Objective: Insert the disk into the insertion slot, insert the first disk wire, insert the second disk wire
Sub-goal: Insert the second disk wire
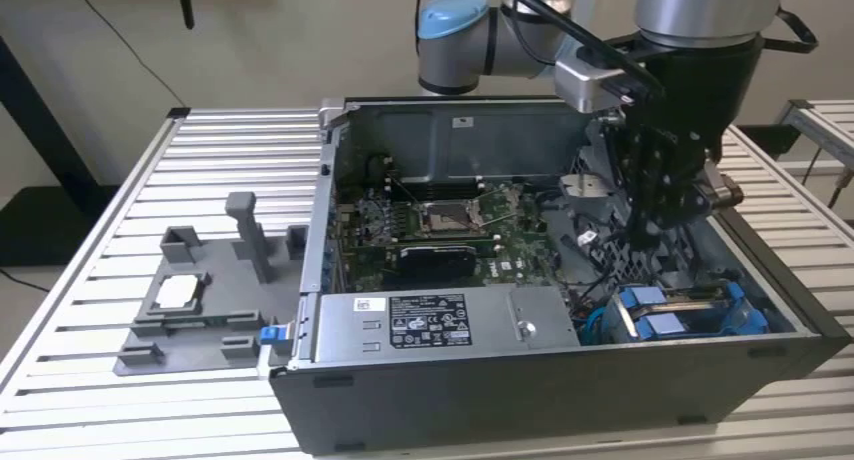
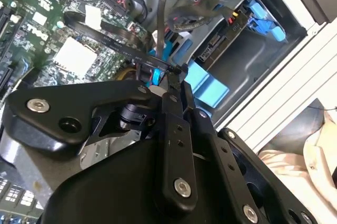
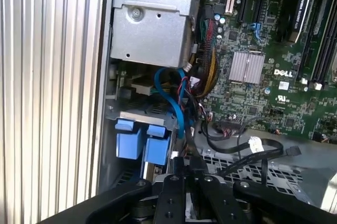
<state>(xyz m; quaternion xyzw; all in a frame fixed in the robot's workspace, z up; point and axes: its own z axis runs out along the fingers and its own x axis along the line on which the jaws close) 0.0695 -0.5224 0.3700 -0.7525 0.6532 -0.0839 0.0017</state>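
Note:
The disk lies in its blue carrier inside the insertion slot, at the case's front corner on the exterior view's right. Its blue carrier tabs show in both wrist views, close below the fingertips. My gripper hangs inside the open case just behind the slot, over the perforated floor. It is shut on a thin black disk wire, a flat band running back across the motherboard. A blue cable loops between the slot and the power-supply box.
The grey labelled power-supply box fills the case front beside the slot. The motherboard lies behind it, with loose black wires on the case floor. A grey holder fixture stands on the slatted table at the exterior view's left.

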